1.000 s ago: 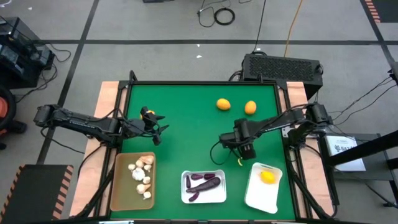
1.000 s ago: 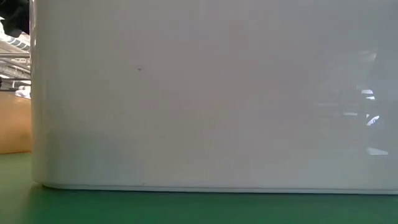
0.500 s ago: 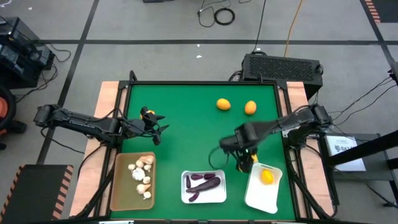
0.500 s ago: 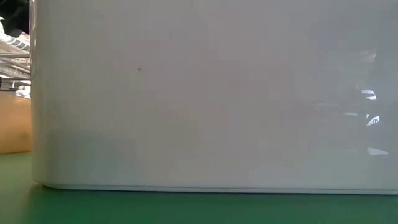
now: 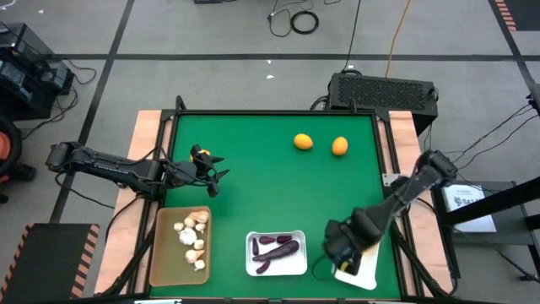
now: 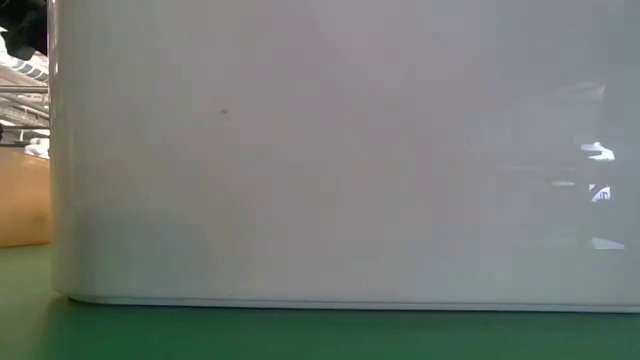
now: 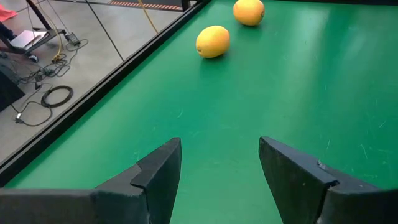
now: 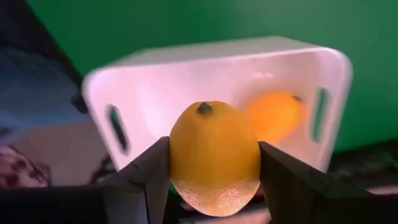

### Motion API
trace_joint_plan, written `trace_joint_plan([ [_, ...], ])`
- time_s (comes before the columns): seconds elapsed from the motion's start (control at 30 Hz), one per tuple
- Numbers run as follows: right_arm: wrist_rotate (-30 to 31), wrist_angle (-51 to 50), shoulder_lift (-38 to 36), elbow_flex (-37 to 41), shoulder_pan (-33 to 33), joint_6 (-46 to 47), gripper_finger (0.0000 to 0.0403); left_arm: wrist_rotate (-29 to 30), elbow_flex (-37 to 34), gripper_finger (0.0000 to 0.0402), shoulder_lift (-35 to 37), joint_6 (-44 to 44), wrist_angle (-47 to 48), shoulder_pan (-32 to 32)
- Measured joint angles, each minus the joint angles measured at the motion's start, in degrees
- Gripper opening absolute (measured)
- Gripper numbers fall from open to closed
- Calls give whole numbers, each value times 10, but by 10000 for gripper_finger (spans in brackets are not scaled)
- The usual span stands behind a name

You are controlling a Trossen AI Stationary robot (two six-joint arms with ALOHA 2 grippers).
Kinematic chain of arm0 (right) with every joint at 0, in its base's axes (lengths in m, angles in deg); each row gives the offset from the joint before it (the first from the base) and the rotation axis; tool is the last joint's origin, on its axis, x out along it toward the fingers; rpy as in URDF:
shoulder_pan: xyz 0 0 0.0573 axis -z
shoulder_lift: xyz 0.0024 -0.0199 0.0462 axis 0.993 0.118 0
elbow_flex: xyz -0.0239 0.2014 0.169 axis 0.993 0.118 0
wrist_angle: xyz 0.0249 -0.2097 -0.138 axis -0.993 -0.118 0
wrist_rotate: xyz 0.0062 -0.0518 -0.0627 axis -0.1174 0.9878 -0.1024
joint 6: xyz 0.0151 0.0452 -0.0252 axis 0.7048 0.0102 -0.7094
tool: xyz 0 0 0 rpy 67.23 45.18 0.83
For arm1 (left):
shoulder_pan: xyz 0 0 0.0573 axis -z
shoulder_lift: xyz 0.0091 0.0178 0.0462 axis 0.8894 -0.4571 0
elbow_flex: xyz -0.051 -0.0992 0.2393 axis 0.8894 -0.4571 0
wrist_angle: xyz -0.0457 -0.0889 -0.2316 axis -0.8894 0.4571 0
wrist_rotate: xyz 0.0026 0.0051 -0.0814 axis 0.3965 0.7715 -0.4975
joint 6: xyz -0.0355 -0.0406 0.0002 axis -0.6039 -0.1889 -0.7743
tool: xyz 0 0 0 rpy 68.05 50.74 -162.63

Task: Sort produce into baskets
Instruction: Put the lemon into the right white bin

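Observation:
My right gripper [image 5: 342, 247] hangs over the right white basket [image 5: 364, 272], shut on a yellow-orange fruit [image 8: 214, 158]. A second orange fruit [image 8: 273, 115] lies inside that basket [image 8: 186, 68]. Two more orange fruits [image 5: 303, 142] [image 5: 339, 146] rest on the green table at the far side. The tan basket [image 5: 169, 253] holds whitish bulbs [image 5: 192, 236]. The middle white basket [image 5: 291, 268] holds dark purple pieces [image 5: 277, 247]. My left gripper [image 5: 213, 173] waits open at the table's left, its fingers [image 7: 158, 171] above bare green table. My right gripper pinches the yellow-orange fruit by two opposite sides [image 8: 180, 155] between its two fingers. The fingers come from above and point down. The fruit is lifted clear, above the open right white basket, with a dark stem mark [image 8: 203, 109] on the side that shows.
In the low view the white wall of a basket [image 6: 300, 150] fills nearly everything, with the tan basket [image 6: 20, 200] at its left. Bare green table [image 5: 270, 186] lies between the far fruits and the baskets. A black box [image 5: 384, 89] stands beyond the far edge.
My right gripper has carried the yellow-orange fruit from the table's middle right toward the near edge, rising and rolling its wrist. It now stands over the right white basket and hides most of it.

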Motion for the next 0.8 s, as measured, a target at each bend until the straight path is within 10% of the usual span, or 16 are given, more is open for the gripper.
trace_joint_plan([
  [0.8,87,160,0,124,-132,239,196,-56,0,223,0,-73,-18,1],
])
